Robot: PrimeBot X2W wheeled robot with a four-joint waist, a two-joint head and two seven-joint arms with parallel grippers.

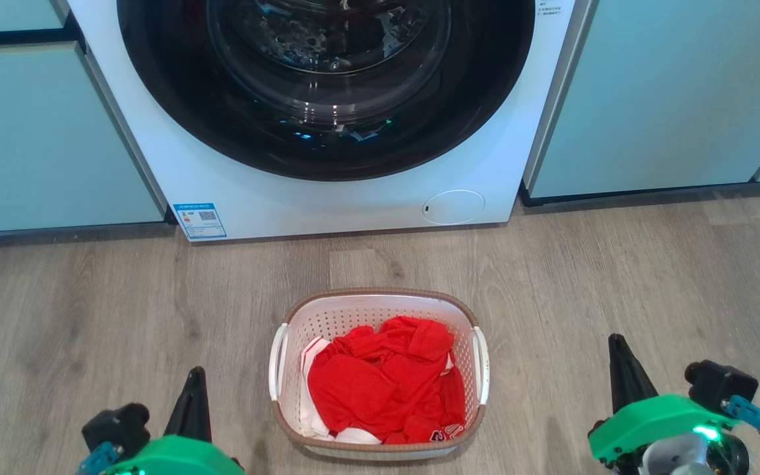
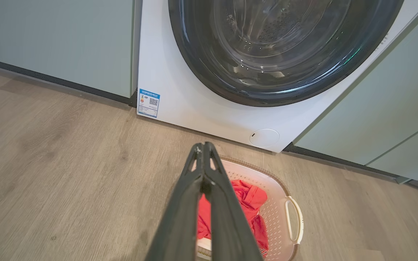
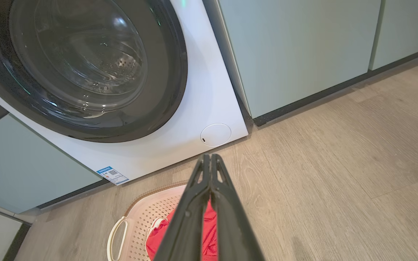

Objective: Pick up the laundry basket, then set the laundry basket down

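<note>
The laundry basket (image 1: pixel 378 310), white and perforated with a brown rim and white side handles, stands on the wood floor in front of the washing machine, with red clothes (image 1: pixel 383 386) inside. My left gripper (image 1: pixel 194 377) is shut and empty, low at the left, well apart from the basket's left handle (image 1: pixel 277 361). My right gripper (image 1: pixel 616 343) is shut and empty too, off to the right of the right handle (image 1: pixel 482 364). In the left wrist view the closed fingertips (image 2: pixel 203 146) point over the basket (image 2: pixel 285 188). In the right wrist view the fingertips (image 3: pixel 209 157) do the same above the basket (image 3: pixel 147 210).
A white front-loading washing machine (image 1: pixel 327 198) with a dark round door (image 1: pixel 327 86) stands straight ahead. Pale green cabinets (image 1: pixel 37 132) flank it on both sides. Bare wood floor (image 1: pixel 650 277) lies on either side of the basket.
</note>
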